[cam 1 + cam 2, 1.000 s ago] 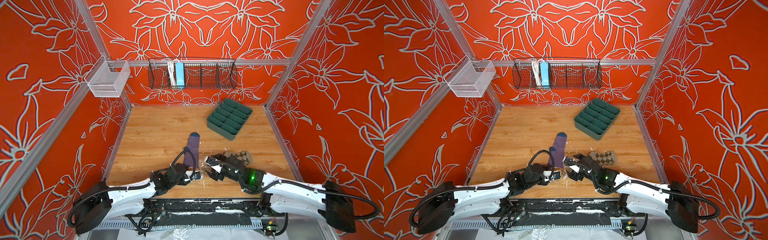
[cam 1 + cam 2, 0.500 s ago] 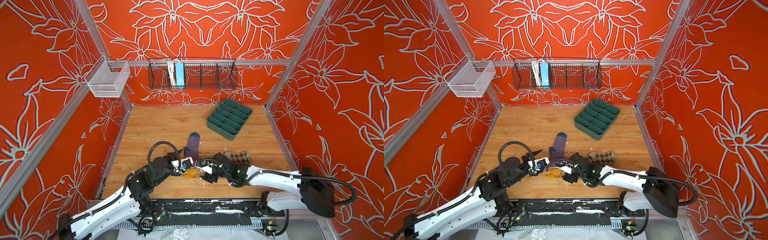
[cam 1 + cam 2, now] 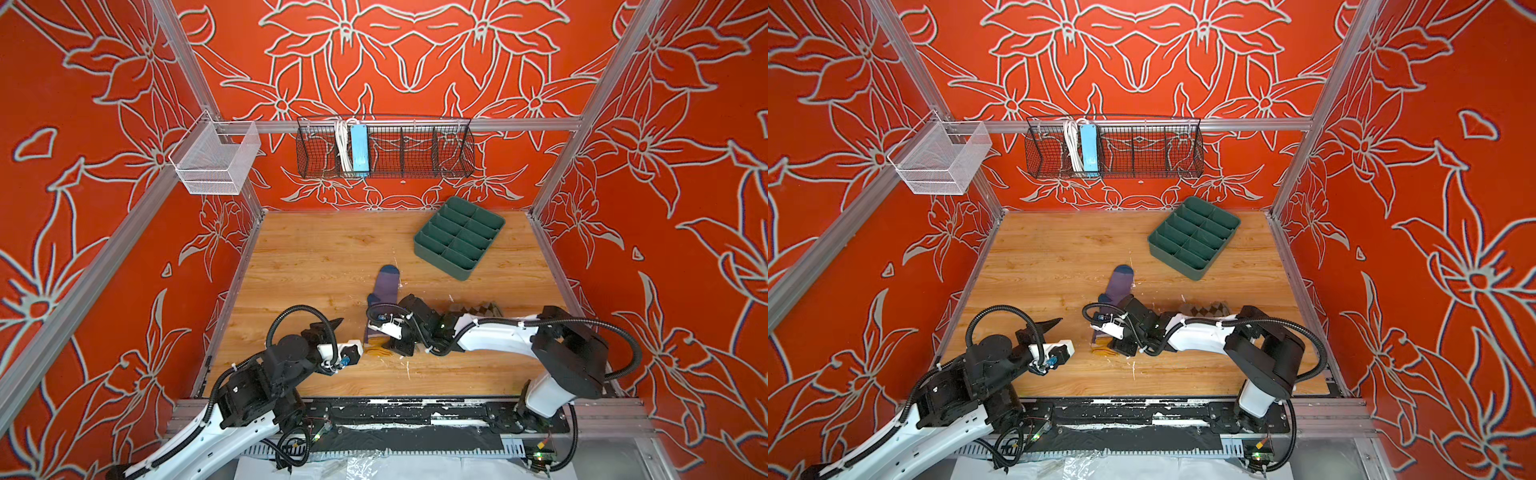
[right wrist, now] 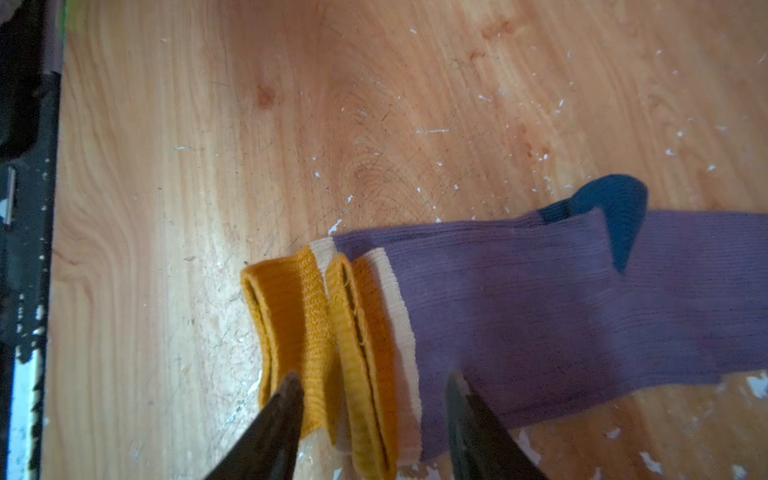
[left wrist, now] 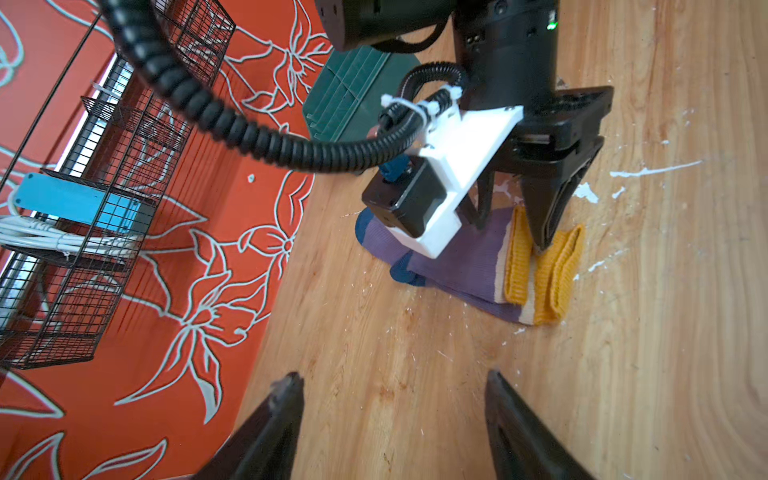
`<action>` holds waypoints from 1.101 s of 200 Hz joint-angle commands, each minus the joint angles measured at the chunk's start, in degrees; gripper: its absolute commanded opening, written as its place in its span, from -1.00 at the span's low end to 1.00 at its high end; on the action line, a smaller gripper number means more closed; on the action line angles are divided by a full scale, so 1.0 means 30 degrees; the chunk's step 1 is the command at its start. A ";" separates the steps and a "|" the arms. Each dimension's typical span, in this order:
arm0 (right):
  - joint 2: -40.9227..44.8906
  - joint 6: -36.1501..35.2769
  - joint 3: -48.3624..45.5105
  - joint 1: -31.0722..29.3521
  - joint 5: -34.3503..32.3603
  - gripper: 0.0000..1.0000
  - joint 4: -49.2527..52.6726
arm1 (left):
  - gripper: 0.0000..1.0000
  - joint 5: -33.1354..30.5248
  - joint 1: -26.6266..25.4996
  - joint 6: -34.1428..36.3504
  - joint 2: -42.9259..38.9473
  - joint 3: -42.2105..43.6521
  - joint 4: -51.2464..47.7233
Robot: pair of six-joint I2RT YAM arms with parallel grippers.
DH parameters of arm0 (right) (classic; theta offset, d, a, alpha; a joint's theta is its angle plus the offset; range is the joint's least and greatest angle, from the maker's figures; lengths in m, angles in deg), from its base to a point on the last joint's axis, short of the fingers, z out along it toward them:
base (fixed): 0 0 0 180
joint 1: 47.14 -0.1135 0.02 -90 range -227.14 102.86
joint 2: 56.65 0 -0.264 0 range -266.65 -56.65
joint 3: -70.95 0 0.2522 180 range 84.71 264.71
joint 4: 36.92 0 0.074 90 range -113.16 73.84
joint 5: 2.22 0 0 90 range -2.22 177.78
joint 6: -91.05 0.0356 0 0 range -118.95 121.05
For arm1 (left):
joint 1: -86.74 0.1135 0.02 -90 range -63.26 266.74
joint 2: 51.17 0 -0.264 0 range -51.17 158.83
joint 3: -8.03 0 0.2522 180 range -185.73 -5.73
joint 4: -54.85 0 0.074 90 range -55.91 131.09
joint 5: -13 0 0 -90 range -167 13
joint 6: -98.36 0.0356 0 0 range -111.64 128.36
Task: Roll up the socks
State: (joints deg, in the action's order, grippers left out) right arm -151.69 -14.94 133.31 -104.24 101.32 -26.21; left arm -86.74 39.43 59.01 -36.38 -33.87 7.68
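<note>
Jaws of the right gripper [image 4: 374, 378] are standing apart, clamping nothing. The tips are touching down astride the upper of two mustard cuffs [image 4: 299, 303]. These cuffs are closing off two purple socks [image 4: 540, 299], which are lying flat, stacked and slightly offset, just toward 6 o'clock of the tabletop's centre, with the dark blue toe end pointing to 12 o'clock. Argyle sock [image 3: 478, 309] is showing at 4 o'clock, largely hidden behind the right arm, so one or two cannot be told. Left gripper [image 5: 390, 376] is hovering at 7 o'clock near the cuffs, jaws spread and empty over bare wood. One green tray [image 3: 436, 259], split into two rows of compartments, is sitting askew at 1 o'clock. One black wire basket [image 3: 415, 149] is hanging at 12 o'clock, carrying one blue bar [image 3: 359, 149] and one white cable coil [image 3: 341, 145]. One white mesh basket [image 3: 216, 162] is hanging at 10 o'clock. Wood-grain tabletop [image 3: 316, 257] is showing scuffs and white flecks. Orange-red walls [image 3: 415, 50] with white-outlined flowers and aluminium posts are enclosing it.
</note>
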 commanded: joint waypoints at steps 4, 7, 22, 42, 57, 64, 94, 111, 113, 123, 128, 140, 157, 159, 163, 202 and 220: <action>-0.0602 0.0001 0.0783 0.0020 0.1779 -0.04 0.0929 | 0.37 0.0843 0.0037 0.0864 0.0231 -0.0052 -0.1030; -0.0618 0.0001 0.0813 0.0020 0.1880 -0.05 0.1020 | 0.37 0.0950 0.0023 0.0916 0.0301 -0.0057 -0.1089; -0.0159 0.0033 0.0540 0.0021 0.2052 -0.01 0.0983 | 0.38 0.1223 0.0037 0.1270 0.0645 -0.0205 -0.1398; 0.1173 0.0078 -0.0287 0.0013 0.1655 0.15 0.0453 | 0.38 0.1166 0.0037 0.1493 0.0985 -0.0192 -0.1294; 0.2118 -0.0054 -0.0761 0.0005 0.1778 0.33 0.0534 | 0.38 0.1036 0.0041 0.1485 0.1074 -0.0069 -0.0969; 0.2445 -0.0341 -0.0936 0.0020 0.2110 0.41 0.0680 | 0.38 0.0976 0.0037 0.1484 0.1077 0.0025 -0.0757; 0.2566 -0.1019 -0.1573 -0.0278 0.1578 0.95 0.0937 | 0.38 0.0734 0.0038 0.1446 0.1136 0.0212 -0.0095; 0.2178 -0.1090 -0.1843 -0.0390 0.0612 0.95 0.0354 | 0.38 0.0624 0.0037 0.1425 0.1165 0.0215 0.0003; 0.2135 -0.1087 -0.1851 -0.0412 0.0547 0.96 0.0301 | 0.38 0.0613 0.0023 0.1419 0.1165 0.0219 0.0003; 0.1748 -0.1052 -0.1775 -0.0471 0.0207 0.95 -0.0005 | 0.38 0.0539 0.0030 0.1397 0.1165 0.0183 0.0003; 0.1597 -0.1014 -0.1756 -0.0518 0.0021 0.96 -0.0204 | 0.38 0.0480 0.0037 0.1393 0.1138 0.0196 0.0003; 0.1071 -0.1043 -0.1729 -0.0646 -0.0584 0.95 -0.0772 | 0.38 0.0377 0.0037 0.1368 0.1081 0.0181 0.0003; 0.0417 -0.1057 -0.1674 -0.0828 -0.1261 0.96 -0.1516 | 0.39 0.0287 0.0037 0.1308 0.0997 0.0232 -0.0003; 0.0362 -0.1057 -0.1670 -0.0829 -0.1305 0.95 -0.1609 | 0.39 0.0280 0.0037 0.1287 0.0991 0.0245 0.0002; 0.0239 -0.1057 -0.1668 -0.0857 -0.1389 0.95 -0.1775 | 0.39 0.0264 0.0037 0.1251 0.0989 0.0240 0.0003; -0.0661 -0.1120 -0.1679 -0.1151 -0.2314 0.95 -0.2729 | 0.39 0.0140 0.0037 0.1176 0.0960 0.0490 0.0088; -0.0721 -0.1112 -0.1697 -0.1154 -0.2345 0.82 -0.2735 | 0.40 0.0112 0.0052 0.1219 0.0989 0.0519 0.0091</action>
State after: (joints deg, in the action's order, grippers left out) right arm -153.01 -17.37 128.57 -107.35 96.38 -32.07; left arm -86.19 39.43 62.46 -33.28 -32.78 7.18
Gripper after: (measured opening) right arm 0.946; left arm 0.696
